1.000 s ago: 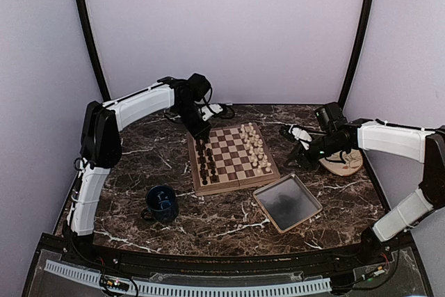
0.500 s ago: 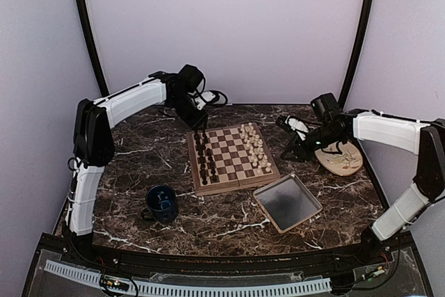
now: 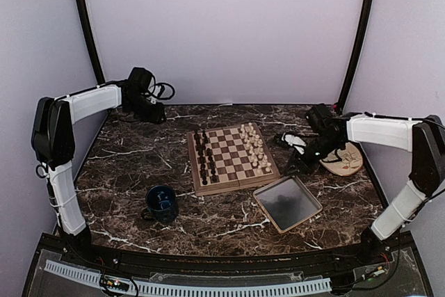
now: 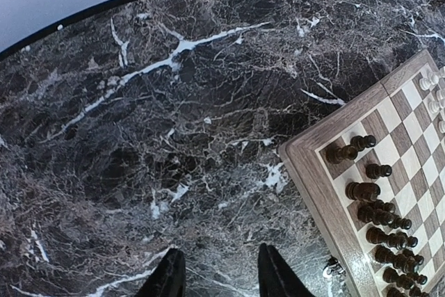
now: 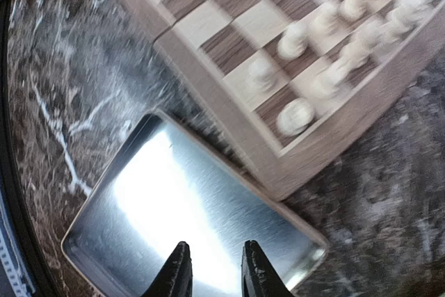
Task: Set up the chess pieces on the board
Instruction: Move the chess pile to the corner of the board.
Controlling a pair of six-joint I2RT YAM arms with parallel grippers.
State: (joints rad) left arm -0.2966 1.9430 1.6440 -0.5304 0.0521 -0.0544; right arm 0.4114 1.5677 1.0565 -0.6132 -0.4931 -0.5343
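Note:
The board [image 3: 233, 183] lies mid-table. Dark chess pieces [image 3: 206, 160] line its left two columns and white chess pieces [image 3: 256, 149] its right two. My left gripper [image 3: 157, 113] hangs open and empty over bare marble at the back left, well clear of the board. In its wrist view the left gripper [image 4: 221, 277] holds nothing; the board's corner [image 4: 311, 166] and dark pieces [image 4: 368, 203] sit at the right. My right gripper [image 3: 297, 162] hovers just right of the board. In its blurred wrist view the right gripper [image 5: 215, 270] is open and empty above the tray [image 5: 174, 199], with white pieces [image 5: 295, 116] beyond.
A grey metal tray [image 3: 287, 202] sits in front of the board's right corner. A blue mug [image 3: 161, 203] stands at the front left. A round beige plate [image 3: 343, 160] lies at the right, under the right arm. Black posts and the table edge ring the marble.
My left arm has swung from the board's back-left corner to the far back left, its jaws opening. My right gripper has turned slightly toward the tray and its jaws have narrowed.

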